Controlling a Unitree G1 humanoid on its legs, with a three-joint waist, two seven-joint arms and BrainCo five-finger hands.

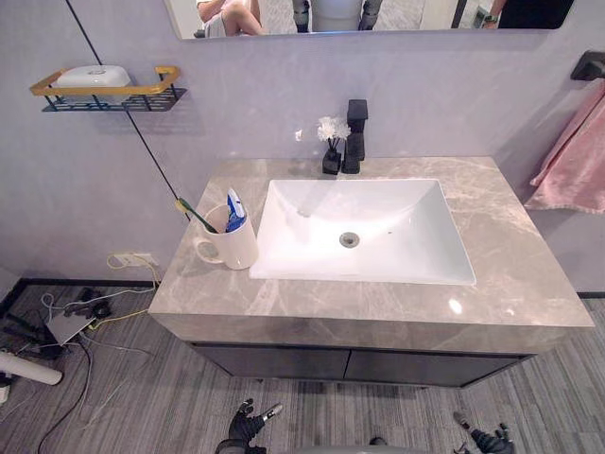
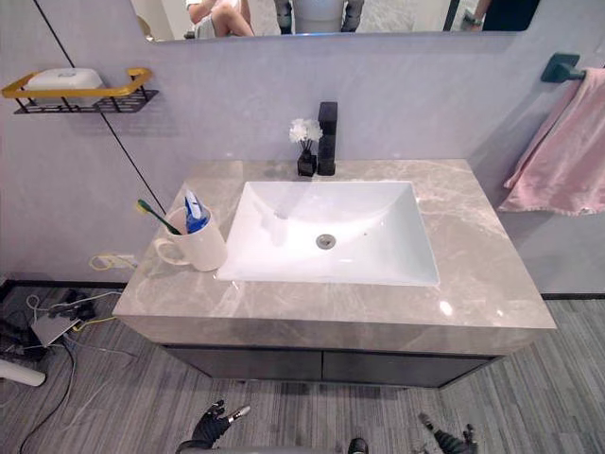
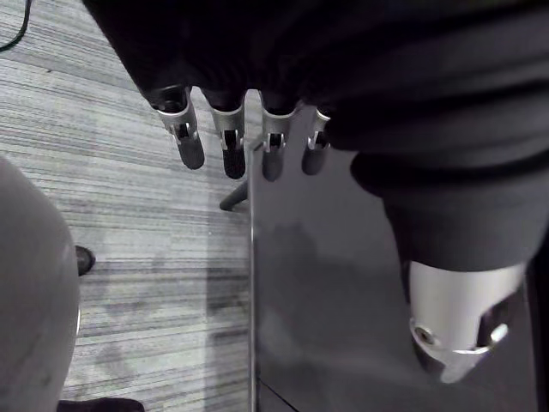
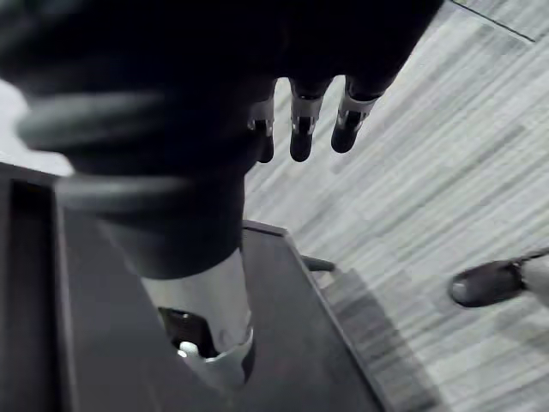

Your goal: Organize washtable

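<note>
Left hand (image 1: 248, 424), right hand (image 1: 490, 439) hang slack, well below mug (image 1: 233, 249) on countertop (image 1: 515, 274).

So the countertop (image 1: 510, 265) is grey-beige marble with pale veins, sink (image 1: 397, 203) plain white. White mug (image 1: 238, 251), blue-and-white toothpaste tube (image 1: 234, 210), green toothbrush (image 1: 194, 214). Black tap (image 1: 356, 137), pink towel (image 1: 577, 161), shelf (image 1: 104, 91) with gold rail over black wire. Grey wood-grain stripes on the floor (image 1: 142, 397).

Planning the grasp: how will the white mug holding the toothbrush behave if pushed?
The mug looks ceramic: probably rigid, smooth, breakable. Its toothbrush leans out past the rim, so it may swing or fall out. Glossy counter: likely slides.
</note>
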